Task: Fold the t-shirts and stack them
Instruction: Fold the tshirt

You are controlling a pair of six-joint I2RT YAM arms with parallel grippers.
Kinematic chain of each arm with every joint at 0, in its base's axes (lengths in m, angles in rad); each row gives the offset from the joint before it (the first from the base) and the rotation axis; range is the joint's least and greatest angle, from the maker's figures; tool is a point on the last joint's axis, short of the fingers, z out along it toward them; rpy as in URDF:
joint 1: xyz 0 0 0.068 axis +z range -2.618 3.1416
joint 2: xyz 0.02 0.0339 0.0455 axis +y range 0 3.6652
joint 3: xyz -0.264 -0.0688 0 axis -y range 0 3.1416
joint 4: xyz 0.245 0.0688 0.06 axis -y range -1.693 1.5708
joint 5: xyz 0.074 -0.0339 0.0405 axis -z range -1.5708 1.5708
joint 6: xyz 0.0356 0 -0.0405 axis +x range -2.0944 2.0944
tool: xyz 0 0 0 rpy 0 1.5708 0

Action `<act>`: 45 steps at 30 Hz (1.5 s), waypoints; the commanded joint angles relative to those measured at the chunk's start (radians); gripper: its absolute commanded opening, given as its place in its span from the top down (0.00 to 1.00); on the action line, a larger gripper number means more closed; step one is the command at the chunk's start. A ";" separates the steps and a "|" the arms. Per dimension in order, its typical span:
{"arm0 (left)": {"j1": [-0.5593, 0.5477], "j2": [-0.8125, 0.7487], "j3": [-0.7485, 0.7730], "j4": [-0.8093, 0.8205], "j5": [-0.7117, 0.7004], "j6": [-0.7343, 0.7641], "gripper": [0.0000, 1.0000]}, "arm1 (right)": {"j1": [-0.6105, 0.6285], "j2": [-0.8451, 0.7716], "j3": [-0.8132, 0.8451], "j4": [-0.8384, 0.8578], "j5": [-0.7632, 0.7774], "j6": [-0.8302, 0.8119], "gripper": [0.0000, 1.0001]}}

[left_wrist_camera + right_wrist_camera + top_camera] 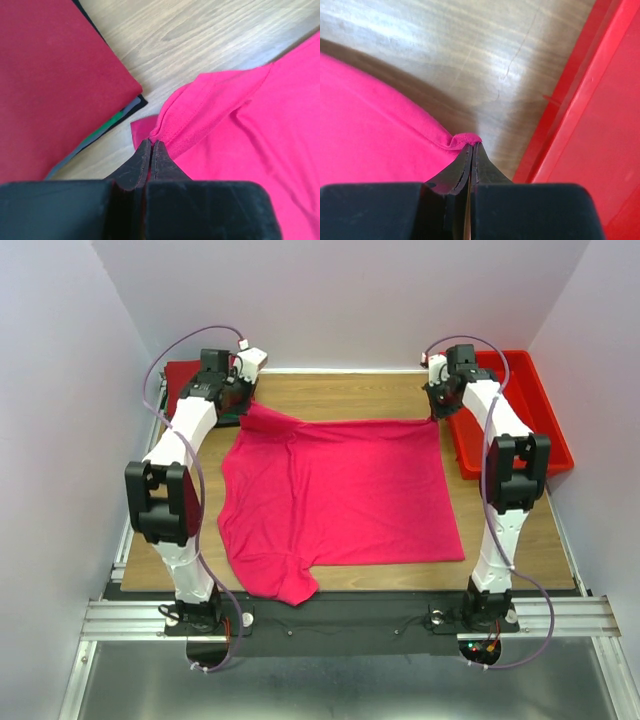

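A bright pink t-shirt (340, 495) lies spread across the wooden table. My left gripper (243, 400) is shut on its far left corner, a bunched sleeve edge (172, 127), next to a stack of folded t-shirts (45, 85) with a dark red one on top and green and dark layers under it. The stack shows at the far left in the top view (180, 375). My right gripper (437, 410) is shut on the pink shirt's far right corner (465, 139), just left of the red bin. The pink shirt's edge is stretched between both grippers.
A red plastic bin (525, 410) stands at the far right, its wall (580, 100) close beside my right gripper. Bare wood table (340, 395) lies beyond the shirt. White walls enclose the table on three sides.
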 commanded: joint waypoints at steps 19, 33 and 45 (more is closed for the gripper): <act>-0.138 -0.522 -0.595 -0.154 -0.026 0.060 1.00 | -0.027 -0.250 -0.335 0.052 -0.068 -0.138 0.99; -0.158 -0.504 -0.620 -0.193 -0.086 0.092 1.00 | -0.027 -0.282 -0.387 0.066 -0.048 -0.147 0.99; -0.161 -0.495 -0.651 -0.240 -0.043 0.143 1.00 | -0.025 -0.324 -0.510 0.067 -0.068 -0.205 0.99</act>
